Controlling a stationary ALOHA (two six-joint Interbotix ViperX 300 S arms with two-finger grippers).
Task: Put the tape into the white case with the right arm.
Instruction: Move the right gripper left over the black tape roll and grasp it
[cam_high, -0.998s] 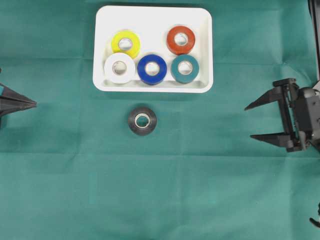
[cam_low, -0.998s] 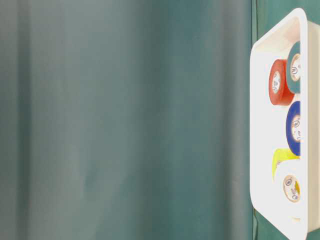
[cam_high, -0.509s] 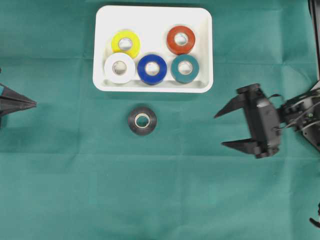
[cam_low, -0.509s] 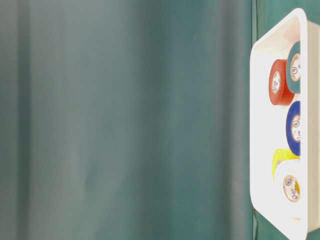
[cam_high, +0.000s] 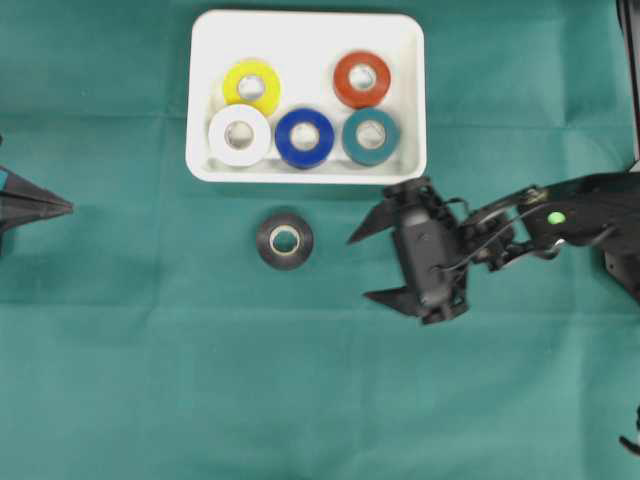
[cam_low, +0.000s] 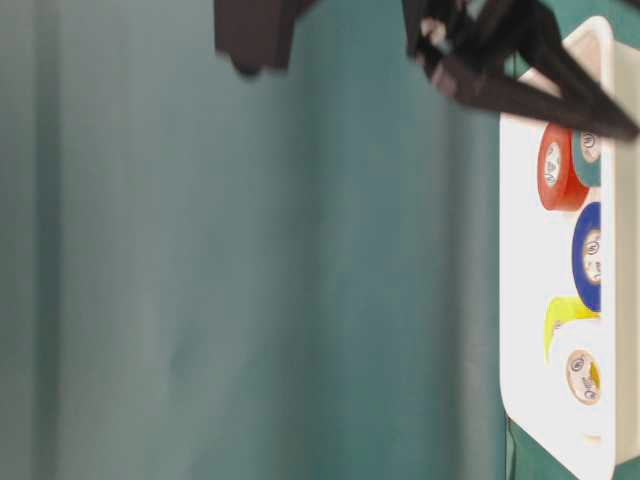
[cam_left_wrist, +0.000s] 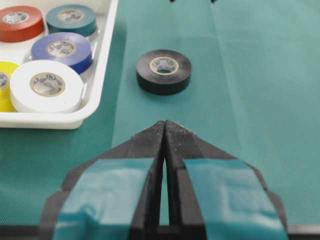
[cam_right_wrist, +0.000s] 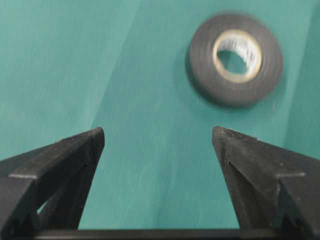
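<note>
Your all-black right gripper (cam_high: 364, 268): fingers spread wide, empty, over green cloth (cam_high: 150, 380) | your black tape roll (cam_high: 285, 241): flat on cloth, left of fingertips, apart, just below white plastic rectangular case (cam_high: 300, 30) | case holds five coloured rolls | left teal-banded gripper (cam_left_wrist: 164, 131): closed.

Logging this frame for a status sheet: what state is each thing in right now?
Black tape: flat on the cloth, outside the case, untouched.
White case: holds five rolls lying flat, yellow, white, blue, teal, red.
Right gripper: fingers open, empty, short of the tape.
Left gripper: fingers shut, empty.
</note>
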